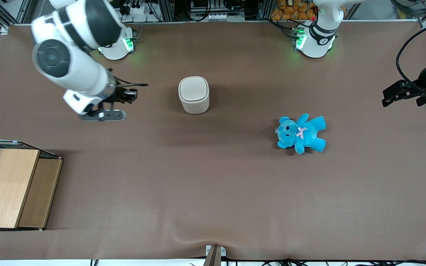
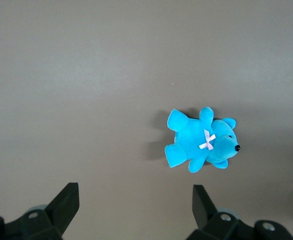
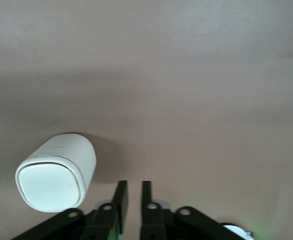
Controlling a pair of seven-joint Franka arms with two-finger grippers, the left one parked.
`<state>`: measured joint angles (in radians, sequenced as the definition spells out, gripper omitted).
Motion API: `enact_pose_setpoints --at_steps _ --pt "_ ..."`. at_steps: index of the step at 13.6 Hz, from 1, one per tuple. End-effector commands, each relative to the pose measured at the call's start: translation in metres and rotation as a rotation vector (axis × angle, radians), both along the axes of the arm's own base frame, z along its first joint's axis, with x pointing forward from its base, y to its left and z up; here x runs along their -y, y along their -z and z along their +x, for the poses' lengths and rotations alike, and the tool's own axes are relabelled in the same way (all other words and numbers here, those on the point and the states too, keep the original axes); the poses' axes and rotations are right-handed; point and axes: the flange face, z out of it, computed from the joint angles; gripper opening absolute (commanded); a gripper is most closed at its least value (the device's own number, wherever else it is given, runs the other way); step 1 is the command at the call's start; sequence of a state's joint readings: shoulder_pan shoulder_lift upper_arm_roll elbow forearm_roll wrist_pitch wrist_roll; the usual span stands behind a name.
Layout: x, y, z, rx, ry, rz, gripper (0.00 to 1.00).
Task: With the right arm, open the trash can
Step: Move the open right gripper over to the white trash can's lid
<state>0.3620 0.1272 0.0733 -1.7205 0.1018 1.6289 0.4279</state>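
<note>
Am hovering gripper (image 1: pixel 104 115) above table (image 1: pixel 213 192), fingers (image 3: pixel 120 199) nearly closed, grasping nothing, probably readied for poking lid. Trash can (image 1: pixel 193 94) standing upright mid-table, lid shut, at gripper's 3 o'clock in front view, well apart. Teddy bear (image 1: pixel 301 133) lying toward parked arm's end.

Cream-white trash can (image 1: pixel 193 94), bright blue teddy (image 1: pixel 301 133), black hand (image 3: pixel 131 199), brown table (image 1: pixel 213 192).
</note>
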Motion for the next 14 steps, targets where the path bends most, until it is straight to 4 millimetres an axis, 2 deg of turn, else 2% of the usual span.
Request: enact_pose_setpoints --at_steps 1,5,10,13,14 --pt "-0.027 0.017 -0.017 0.019 -0.003 0.008 0.00" --pt "-0.054 0.048 -0.029 0.011 0.006 0.039 0.00" --pt "-0.100 0.081 -0.069 0.001 -0.023 0.013 0.00" --pt "-0.114 0.105 -0.086 0.018 -0.051 0.018 0.00" --pt "-0.114 0.115 -0.090 0.027 -0.051 0.021 0.00"
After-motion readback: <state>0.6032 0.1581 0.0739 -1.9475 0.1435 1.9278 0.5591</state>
